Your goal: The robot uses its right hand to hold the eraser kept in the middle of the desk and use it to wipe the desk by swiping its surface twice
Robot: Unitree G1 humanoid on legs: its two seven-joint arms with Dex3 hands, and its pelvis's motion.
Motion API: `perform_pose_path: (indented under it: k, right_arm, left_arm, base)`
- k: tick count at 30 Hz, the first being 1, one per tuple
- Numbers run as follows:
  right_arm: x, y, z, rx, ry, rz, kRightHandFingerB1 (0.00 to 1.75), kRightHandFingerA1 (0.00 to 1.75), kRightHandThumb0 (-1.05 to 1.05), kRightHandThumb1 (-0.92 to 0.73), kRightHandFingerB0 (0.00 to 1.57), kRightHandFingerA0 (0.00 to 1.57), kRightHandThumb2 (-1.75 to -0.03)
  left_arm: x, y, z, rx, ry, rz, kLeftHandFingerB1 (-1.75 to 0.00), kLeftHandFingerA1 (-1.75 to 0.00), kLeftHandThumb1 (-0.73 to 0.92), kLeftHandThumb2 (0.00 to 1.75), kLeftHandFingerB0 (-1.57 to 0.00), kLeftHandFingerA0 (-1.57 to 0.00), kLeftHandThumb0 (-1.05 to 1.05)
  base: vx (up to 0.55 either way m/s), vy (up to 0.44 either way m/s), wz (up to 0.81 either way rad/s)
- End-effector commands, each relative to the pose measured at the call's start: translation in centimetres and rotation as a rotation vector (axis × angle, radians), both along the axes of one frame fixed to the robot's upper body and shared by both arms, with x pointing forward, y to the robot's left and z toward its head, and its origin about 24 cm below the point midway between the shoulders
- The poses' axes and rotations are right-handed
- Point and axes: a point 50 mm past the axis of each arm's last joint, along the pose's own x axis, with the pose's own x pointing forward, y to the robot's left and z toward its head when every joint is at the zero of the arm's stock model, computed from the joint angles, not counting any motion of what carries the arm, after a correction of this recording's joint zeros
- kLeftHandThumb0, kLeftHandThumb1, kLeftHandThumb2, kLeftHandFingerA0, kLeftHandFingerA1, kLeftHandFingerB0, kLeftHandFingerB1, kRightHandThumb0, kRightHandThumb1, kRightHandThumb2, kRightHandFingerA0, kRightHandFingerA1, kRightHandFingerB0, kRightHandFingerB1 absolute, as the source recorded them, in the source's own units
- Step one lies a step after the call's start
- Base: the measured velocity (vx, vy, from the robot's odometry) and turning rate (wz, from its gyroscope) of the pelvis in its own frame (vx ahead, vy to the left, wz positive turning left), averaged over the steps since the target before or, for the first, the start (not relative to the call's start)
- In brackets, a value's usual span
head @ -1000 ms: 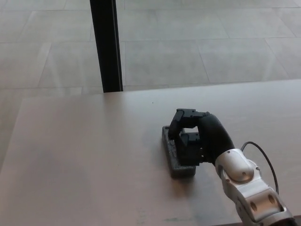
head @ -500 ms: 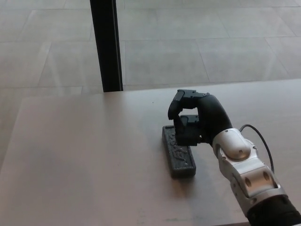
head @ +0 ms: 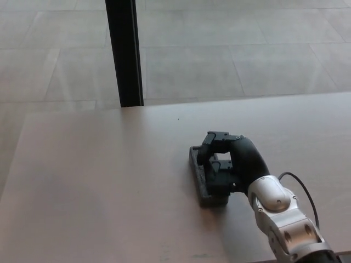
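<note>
Eraser sits dark and oblong a little right of centre in the frame, lying flat on the pale bench, long side running away from the camera. And the right hand is back down on it! Half a second ago that hand was lifted, hovering over the far end with the block exposed along nearly its whole length; now it has dropped and pulled toward the camera, its black fingers curled over the top and right side, covering most of the right edge. The block itself looks to be in the same spot as before, so this reads as a fresh approach, not a swipe. The hand is over the eraser, thumb and fingers curled, though whether it has a pinch on the block, and how firm, can't be judged from up here. The silver forearm comes in from the lower right corner, cable looping beside it. Left hand is nowhere in the picture. A black post stands at upper left beyond the bench edge, tiled floor behind. My call: wiping strokes yet to come.
</note>
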Motion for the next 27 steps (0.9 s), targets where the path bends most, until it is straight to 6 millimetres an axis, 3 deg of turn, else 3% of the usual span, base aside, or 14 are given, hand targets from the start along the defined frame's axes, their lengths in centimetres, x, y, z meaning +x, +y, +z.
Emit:
perform_pose_path:
  k: [1,7,12,13,14,21,27]
  right_arm:
    - [-0.8,-1.4,-2.0,-0.049,0.034,-0.038,1.69,1.75,-0.2,-0.49,0.79,0.97,-1.26]
    - [-2.0,-1.2,-4.3,-0.124,0.077,-0.026,1.65,1.75,-0.17,-0.55,0.79,0.93,-1.24]
    - [-2.5,-0.6,-5.6,-0.162,0.109,0.011,1.66,1.75,-0.19,-0.51,0.76,0.87,-1.23]
    - [-2.6,-0.5,-5.7,-0.166,0.114,0.006,1.64,1.75,-0.24,-0.58,0.75,0.87,-1.06]
    - [-2.7,-0.3,-5.8,-0.198,0.102,0.03,1.66,1.75,-0.21,-0.56,0.74,0.87,-1.15]
    - [-2.9,-0.9,-6.7,-0.31,0.075,0.075,1.65,1.75,-0.2,-0.43,0.8,0.88,-1.33]
    - [-3.7,-2.4,-8.1,-0.334,0.117,0.065,1.64,1.75,-0.2,-0.48,0.81,0.89,-1.29]
  left_arm:
    - [0.0,0.9,0.9,0.042,-0.026,-0.011,-0.76,-1.01,0.83,0.64,-0.45,-0.44,-0.66]
    - [0.1,1.0,1.1,0.057,-0.025,-0.029,-0.81,-1.04,0.83,0.63,-0.48,-0.45,-0.69]
    - [0.3,0.9,1.0,0.059,-0.025,-0.036,-0.78,-0.99,0.82,0.64,-0.47,-0.45,-0.69]
    - [0.4,0.9,1.0,0.05,-0.03,-0.029,-0.79,-1.01,0.82,0.65,-0.47,-0.45,-0.7]
    - [0.6,0.9,1.1,0.052,-0.035,-0.031,-0.76,-1.02,0.82,0.64,-0.44,-0.44,-0.69]
    - [1.0,1.1,1.3,0.054,-0.041,-0.021,-0.78,-1.04,0.82,0.63,-0.45,-0.44,-0.69]
    - [1.2,1.0,1.4,0.092,-0.027,-0.06,-0.74,-0.95,0.81,0.65,-0.45,-0.45,-0.72]
  base:
    - [0.0,0.0,0.0]
    - [0.0,0.0,0.0]
    - [0.0,0.0,0.0]
    - [0.0,0.0,0.0]
    - [0.0,0.0,0.0]
    - [0.0,0.0,0.0]
    - [0.0,0.0,0.0]
